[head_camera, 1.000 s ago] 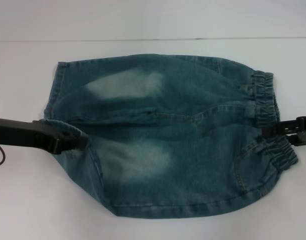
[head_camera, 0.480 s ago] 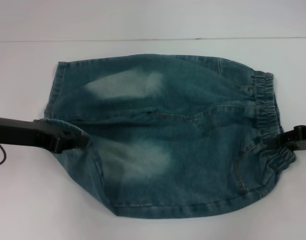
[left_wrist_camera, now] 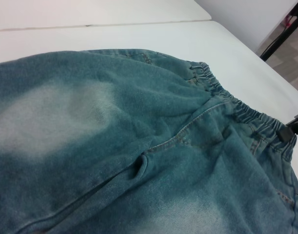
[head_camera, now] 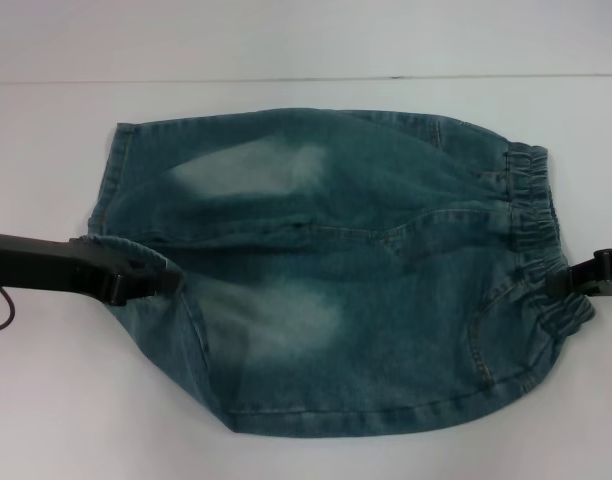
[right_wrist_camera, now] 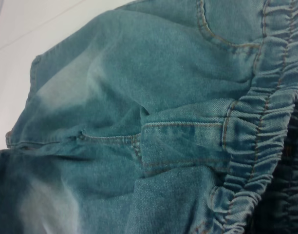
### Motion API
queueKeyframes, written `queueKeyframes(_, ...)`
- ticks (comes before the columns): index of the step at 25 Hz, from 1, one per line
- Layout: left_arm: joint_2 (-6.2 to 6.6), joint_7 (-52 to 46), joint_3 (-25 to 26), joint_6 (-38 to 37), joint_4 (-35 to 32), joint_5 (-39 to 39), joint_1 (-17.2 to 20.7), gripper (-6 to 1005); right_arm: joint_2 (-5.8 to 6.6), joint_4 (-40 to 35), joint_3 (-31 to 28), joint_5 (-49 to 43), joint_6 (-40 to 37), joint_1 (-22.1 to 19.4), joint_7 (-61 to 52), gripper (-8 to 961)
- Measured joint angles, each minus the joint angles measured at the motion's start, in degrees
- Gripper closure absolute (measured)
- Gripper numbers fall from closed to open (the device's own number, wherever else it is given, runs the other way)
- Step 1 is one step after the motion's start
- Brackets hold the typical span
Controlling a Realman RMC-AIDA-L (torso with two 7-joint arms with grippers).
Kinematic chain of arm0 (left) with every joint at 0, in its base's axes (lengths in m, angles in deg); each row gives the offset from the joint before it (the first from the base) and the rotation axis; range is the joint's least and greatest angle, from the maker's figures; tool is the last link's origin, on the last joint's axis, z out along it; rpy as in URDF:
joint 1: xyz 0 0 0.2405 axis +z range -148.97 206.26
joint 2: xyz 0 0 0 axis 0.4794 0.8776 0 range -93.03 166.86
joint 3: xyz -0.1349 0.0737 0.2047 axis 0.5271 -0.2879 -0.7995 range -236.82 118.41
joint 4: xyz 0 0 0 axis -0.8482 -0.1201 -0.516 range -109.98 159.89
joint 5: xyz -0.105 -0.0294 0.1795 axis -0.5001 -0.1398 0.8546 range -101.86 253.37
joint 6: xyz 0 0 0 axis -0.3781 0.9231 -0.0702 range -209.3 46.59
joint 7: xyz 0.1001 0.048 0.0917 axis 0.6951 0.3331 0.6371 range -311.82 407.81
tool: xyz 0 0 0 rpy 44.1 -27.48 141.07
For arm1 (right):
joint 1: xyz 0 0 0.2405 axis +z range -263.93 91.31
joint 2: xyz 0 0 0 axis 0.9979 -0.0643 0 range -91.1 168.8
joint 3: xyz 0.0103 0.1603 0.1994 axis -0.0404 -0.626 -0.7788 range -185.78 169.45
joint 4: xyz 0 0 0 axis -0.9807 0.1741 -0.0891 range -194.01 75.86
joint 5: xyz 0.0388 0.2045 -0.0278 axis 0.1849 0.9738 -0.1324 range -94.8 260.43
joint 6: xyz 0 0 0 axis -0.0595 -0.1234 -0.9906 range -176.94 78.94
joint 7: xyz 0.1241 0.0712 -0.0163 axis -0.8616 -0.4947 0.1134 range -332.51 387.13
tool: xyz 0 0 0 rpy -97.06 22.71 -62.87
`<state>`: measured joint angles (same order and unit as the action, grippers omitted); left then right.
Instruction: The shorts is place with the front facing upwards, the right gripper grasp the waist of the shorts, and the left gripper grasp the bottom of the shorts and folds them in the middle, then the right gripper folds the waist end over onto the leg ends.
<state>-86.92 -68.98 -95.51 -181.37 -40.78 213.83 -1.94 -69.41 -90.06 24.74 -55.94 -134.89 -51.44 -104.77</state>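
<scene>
A white table (head_camera: 306,40) fills the room's working space, and the shorts (head_camera: 366,290) lie flat across its middle, front up, spreading from nine o'clock to three o'clock. Pale faded patches mark both legs. The bottom of the shorts (head_camera: 111,190), with its hemmed leg openings, sits at nine o'clock; the waist of the shorts (head_camera: 531,215), ruffled and elastic, sits at three o'clock. The left gripper (head_camera: 156,280) reaches in from nine o'clock, its black fingers clamped together on the hem where the two legs meet, the cloth bunched up around them. The right gripper (head_camera: 571,283) comes in from three o'clock and touches the lower part of the waistband; its fingers are almost together and still closing.
</scene>
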Motion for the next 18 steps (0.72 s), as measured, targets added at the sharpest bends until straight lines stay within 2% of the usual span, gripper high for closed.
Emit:
queueKeyframes(3,0.0,0.0,0.0,0.0,0.0,-0.01,0.0,947,0.0,-0.02,-0.46,0.24,-0.03,-0.07,0.41,908)
queueKeyframes(8,0.0,0.1,0.0,0.01,0.05,-0.95,0.14,947,-0.14,0.06,-1.49,0.93,-0.16,-0.08,0.7,907)
queueKeyframes(18,0.55,4.7,1.59,2.64,3.1,-8.49,2.38,947,0.2,0.36,-4.33,10.52,-1.65,-2.64,1.92,908)
